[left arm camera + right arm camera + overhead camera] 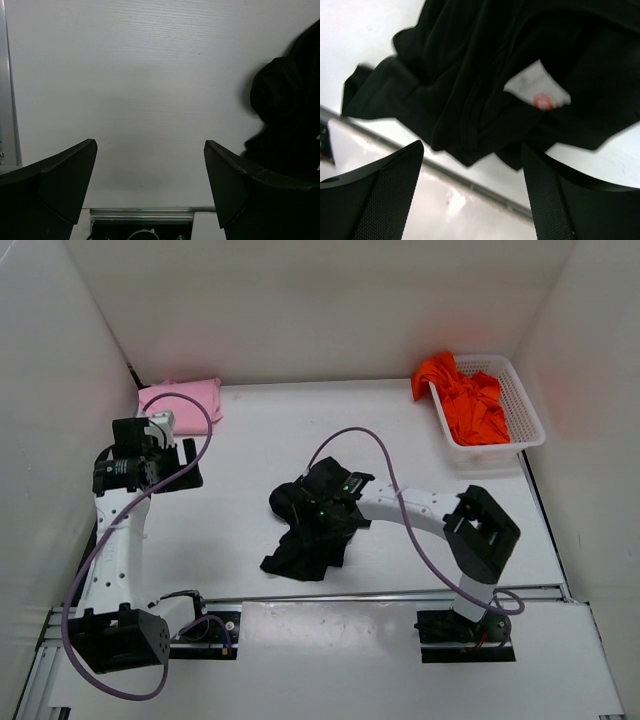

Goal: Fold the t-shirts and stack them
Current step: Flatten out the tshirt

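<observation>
Black t-shirt [300,545] crumpled on the surface [230,530] near the front edge; right tool [472,150] hangs just over it, jaws apart, gripping nothing. Left tool [150,146] spread wide too, empty. Risk: pinching that heap likely grabs several layers and lifts it bunched. Far back: pink t-shirt [183,400] folded left, orange-red t-shirt [468,405] heaped in basket [530,432] right. Count: three shirts, one basket, two tools.

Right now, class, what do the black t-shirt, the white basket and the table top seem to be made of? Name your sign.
Black t-shirt: soft matte fabric, likely cotton knit; it lies crumpled in limp folds.
White basket: probably rigid plastic, slightly glossy; moulded mesh walls.
Table top: smooth hard white board, material unclear; faint sheen.
</observation>
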